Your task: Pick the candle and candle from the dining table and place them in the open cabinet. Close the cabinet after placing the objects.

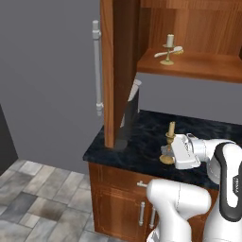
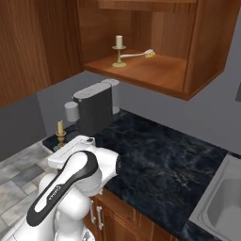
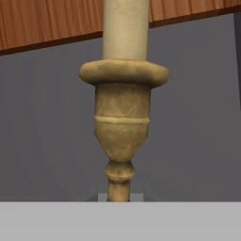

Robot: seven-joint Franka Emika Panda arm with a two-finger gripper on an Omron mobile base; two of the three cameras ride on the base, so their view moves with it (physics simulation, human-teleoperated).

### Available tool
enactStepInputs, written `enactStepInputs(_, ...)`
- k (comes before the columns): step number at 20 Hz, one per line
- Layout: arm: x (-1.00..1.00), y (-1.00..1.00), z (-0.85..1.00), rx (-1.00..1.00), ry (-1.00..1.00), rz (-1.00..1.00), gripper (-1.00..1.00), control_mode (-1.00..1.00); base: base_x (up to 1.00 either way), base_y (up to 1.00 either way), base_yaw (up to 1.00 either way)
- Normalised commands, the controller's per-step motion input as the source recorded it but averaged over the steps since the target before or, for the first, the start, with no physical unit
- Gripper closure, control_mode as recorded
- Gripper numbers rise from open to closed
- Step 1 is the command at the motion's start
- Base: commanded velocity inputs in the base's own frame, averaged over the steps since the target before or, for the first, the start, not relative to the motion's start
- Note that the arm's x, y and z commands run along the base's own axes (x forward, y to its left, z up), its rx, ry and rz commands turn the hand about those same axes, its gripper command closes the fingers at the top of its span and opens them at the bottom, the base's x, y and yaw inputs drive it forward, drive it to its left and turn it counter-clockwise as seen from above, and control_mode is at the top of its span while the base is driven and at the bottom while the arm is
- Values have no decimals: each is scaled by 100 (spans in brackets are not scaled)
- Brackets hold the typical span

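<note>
The gripper [image 1: 166, 152] is clamping shut on the taper candle [image 1: 170, 143] over the counter [image 1: 142, 146]. The hand view is showing its brass socket up close, while the base views are showing the other candle [image 2: 119, 51] sitting in the open cabinet [image 2: 141, 70].

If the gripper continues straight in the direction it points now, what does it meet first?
The gripper is shut on the thin cream candle on its brass stick. Straight beyond it stands the grey wall, probably first, though depth is unclear.

We count two candles, one in the cabinet [image 1: 169, 48] and one on the counter [image 1: 170, 142], one brush [image 2: 137, 54], one coffee machine [image 2: 94, 108].
</note>
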Motion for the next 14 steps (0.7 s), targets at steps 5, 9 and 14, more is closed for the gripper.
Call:
enactStepInputs(5,0,0,0,0,0,0,100,100,10,-39,6)
enactStepInputs(9,0,0,0,0,0,0,100,100,4,-38,5)
enactStepInputs(14,0,0,0,0,0,0,100,100,6,-41,3)
